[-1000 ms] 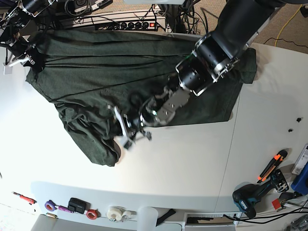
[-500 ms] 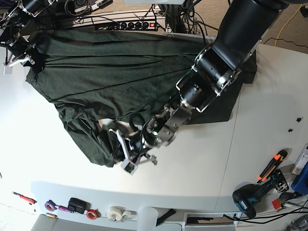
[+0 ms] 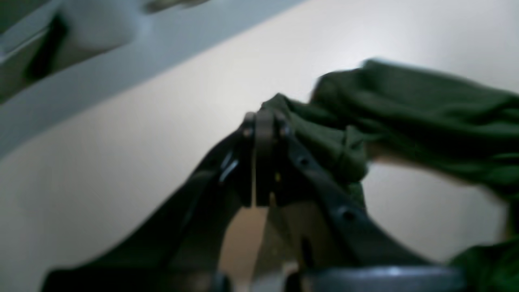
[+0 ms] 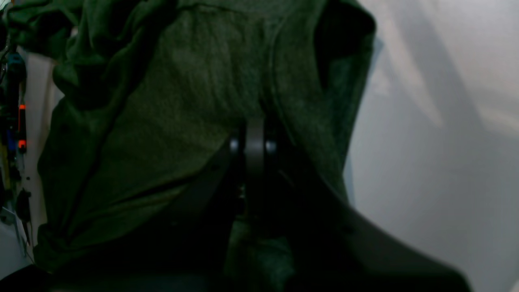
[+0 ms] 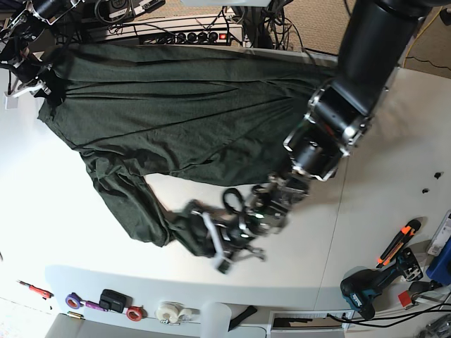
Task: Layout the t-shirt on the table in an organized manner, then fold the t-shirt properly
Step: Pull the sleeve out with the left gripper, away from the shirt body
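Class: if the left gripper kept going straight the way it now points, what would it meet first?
Probably bare table toward its near-left edge; the left gripper, shut on the t-shirt, points that way. Depth is unclear.

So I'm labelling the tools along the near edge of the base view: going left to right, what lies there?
Red-handled tool → purple tape roll → small black box → red tape roll → white tape roll → cordless drill → orange-and-black cutter.

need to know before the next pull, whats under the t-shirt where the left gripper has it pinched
Under the lifted fold by the left gripper, bare white table shows. The t-shirt elsewhere lies flat, hiding whatever is beneath it.
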Robot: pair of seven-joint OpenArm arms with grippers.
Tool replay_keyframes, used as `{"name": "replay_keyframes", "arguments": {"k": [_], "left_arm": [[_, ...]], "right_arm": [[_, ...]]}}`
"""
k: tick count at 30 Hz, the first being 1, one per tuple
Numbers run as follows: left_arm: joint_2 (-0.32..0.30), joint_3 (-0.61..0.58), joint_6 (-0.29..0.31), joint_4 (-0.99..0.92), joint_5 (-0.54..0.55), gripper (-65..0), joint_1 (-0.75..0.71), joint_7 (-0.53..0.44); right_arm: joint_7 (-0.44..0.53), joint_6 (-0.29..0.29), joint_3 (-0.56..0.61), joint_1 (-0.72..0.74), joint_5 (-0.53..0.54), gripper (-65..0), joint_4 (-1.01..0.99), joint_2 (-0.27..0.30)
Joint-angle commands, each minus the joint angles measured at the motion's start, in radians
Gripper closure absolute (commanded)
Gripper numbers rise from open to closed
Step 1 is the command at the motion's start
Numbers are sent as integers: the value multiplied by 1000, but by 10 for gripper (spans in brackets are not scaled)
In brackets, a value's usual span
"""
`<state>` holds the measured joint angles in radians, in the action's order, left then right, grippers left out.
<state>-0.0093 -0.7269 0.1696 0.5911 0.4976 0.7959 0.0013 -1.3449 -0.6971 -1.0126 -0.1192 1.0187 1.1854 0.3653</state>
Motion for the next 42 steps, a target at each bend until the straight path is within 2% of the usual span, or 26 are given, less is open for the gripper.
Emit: {"name": "replay_keyframes", "arguments": {"k": [1,7,13,21,24,26,35,39,42], "left_arm": [[-11,5,3,16,7,0,41,-27],[-108,5,8,16,21,0,40,-26],[-158,5,11,16,64,0,40,-27],[-166,5,14,16,64,0,23,-27],[-166,5,14,16,64,-113,6,-27],[-166,5,14,16,64,-159,-4,-27],[-166,5,14,16,64,-164,-35,-34],[-166,5,14,16,63,-164,-40,-81],[-166,16,14,16,63,-164,-40,-80]], "right_arm": [[16,-1,-3,3,10,0,12,26],[18,-1,-3,3,13,0,12,26],[18,-1,-3,3,13,0,12,26],[18,-1,-3,3,12,0,12,26],[18,-1,-3,3,13,0,12,26],[20,-1,-3,3,13,0,12,26],[27,-1,-3,3,13,0,12,26],[33,-1,-3,3,13,0,12,26],[33,-1,-3,3,13,0,12,26]]}}
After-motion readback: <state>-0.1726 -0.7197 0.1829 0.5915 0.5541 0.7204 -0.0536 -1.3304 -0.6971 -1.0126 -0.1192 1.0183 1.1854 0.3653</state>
